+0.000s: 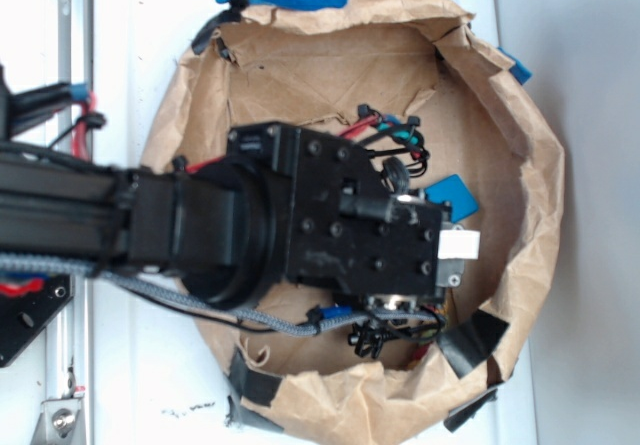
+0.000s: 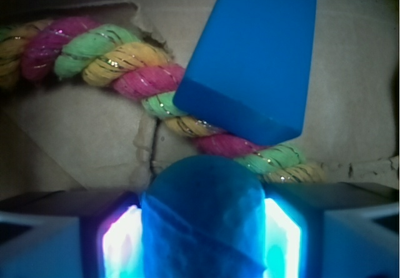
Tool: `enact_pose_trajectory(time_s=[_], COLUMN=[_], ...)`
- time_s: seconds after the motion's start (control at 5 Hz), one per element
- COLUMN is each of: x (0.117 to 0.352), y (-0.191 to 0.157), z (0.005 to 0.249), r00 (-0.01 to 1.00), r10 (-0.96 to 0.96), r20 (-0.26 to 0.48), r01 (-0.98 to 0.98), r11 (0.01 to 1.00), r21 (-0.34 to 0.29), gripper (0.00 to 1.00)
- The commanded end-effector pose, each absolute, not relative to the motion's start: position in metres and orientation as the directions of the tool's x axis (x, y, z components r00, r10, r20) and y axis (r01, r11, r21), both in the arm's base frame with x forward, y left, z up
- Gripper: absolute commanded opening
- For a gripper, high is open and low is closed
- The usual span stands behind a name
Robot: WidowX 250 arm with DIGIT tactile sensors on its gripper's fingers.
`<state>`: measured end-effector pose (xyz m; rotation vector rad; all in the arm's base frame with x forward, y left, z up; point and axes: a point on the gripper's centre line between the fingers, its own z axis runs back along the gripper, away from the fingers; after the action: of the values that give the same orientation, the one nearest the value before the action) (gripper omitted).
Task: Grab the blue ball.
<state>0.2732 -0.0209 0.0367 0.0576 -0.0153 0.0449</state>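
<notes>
Between the glowing pads sits the small teal-blue rubbery ball (image 2: 203, 218), and the hand (image 2: 201, 240) is pinching it squarely.

I find no text, label, brand, number or sign that I can read in either view, neither on my own black housing nor on anything lying under me.
</notes>
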Motion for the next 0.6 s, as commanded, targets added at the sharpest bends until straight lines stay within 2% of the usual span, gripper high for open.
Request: enact_pose_trajectory(time_s=[0.0, 0.2, 0.4], x=[0.285, 0.287, 0.283], y=[-0.025, -0.022, -0.012], z=[0.047, 0.064, 0.106], r00=[0.997, 0.995, 0.984], r10=[0.052, 0.077, 0.166], r20=[0.052, 0.063, 0.069], r01=[-0.055, -0.081, -0.171], r11=[0.997, 0.995, 0.982], r21=[0.060, 0.052, 0.079], gripper=[0.00, 0.00, 0.00])
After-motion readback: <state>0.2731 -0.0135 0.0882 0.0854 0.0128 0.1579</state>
